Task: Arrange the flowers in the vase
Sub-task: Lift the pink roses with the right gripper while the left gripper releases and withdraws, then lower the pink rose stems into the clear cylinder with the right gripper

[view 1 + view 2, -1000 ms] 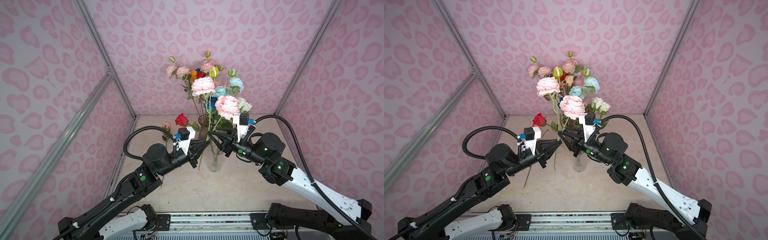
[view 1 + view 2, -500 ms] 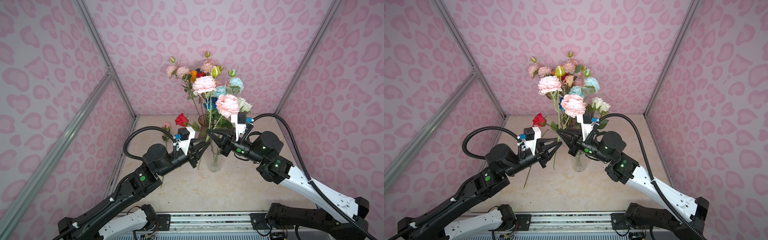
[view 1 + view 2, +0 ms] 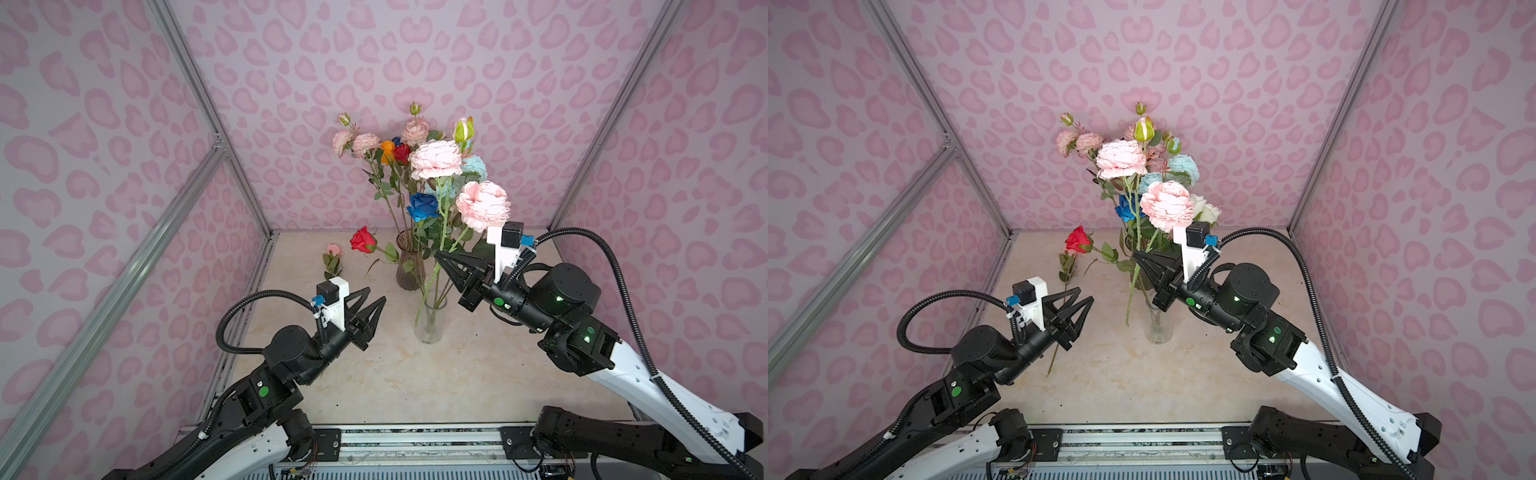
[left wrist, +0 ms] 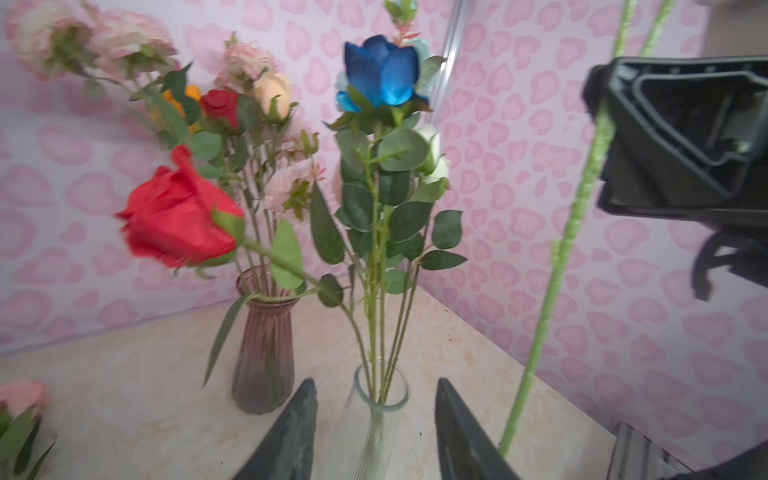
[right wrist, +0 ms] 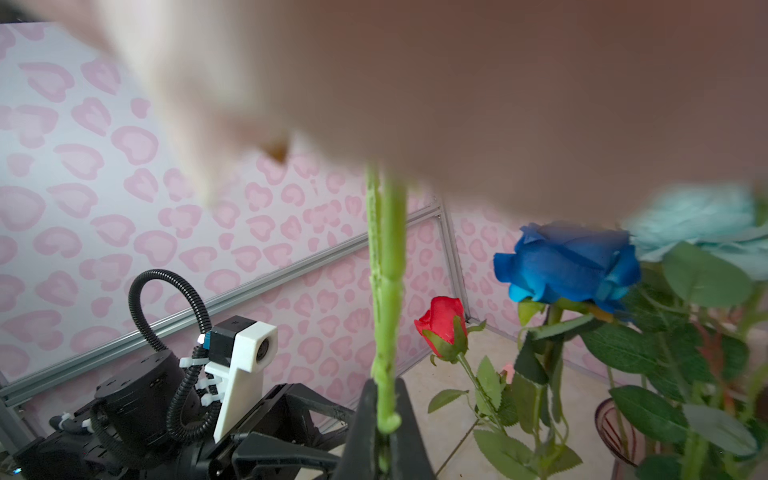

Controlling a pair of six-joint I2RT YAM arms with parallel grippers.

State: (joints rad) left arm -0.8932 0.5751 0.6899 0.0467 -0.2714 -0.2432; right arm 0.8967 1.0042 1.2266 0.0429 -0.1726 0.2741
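Stem point(image 3: 426, 295) of pink flower point(image 3: 482, 205) stands clamped between right pincer point(image 3: 438, 255) tips.

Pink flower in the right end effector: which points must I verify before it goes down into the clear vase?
1. The right end effector is shut on the stem of the pink flower: ok.
2. The stem's lower end is over the clear vase mouth: not ok, it hangs beside the vase.
3. The left end effector is open, empty, apart from the stem: ok.
4. The clear vase stands upright: ok.
5. Grip firm enough not to slip: cannot tell.
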